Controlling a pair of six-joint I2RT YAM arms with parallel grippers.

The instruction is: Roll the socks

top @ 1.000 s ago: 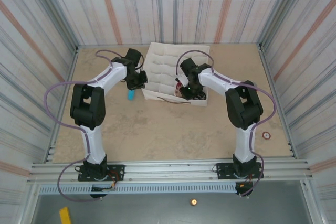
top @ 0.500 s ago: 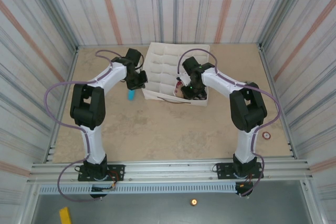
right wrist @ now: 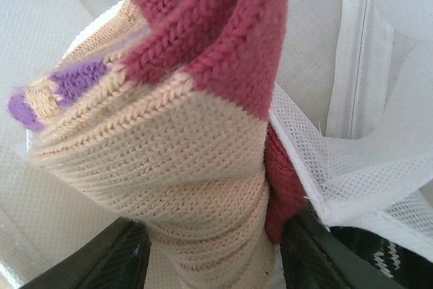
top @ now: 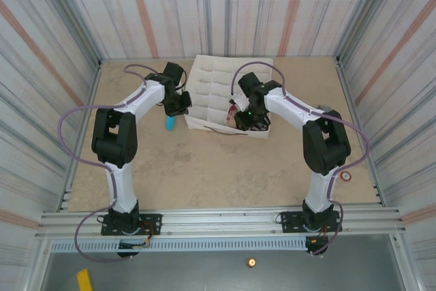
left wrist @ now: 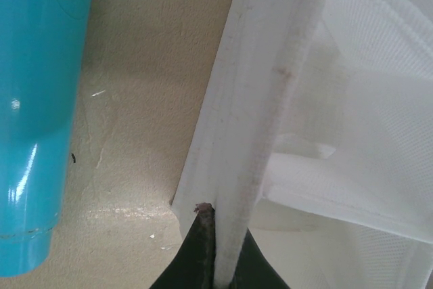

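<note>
Our right arm (top: 293,107) bends into the mesh organizer (top: 216,78), right gripper (right wrist: 213,256) opening to release the beige sock (right wrist: 169,147), black sock (right wrist: 387,256) just to its right. Our left gripper (left wrist: 218,262) pinches the organizer's rim, blue cylinder (left wrist: 34,99) at its left.

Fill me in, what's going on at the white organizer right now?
The right gripper is opening to release the rolled beige sock among the near right compartments of the white mesh organizer. The left gripper pinches the organizer's left wall, beside the blue cylinder. The black striped sock peeks out past the mesh edge.
</note>
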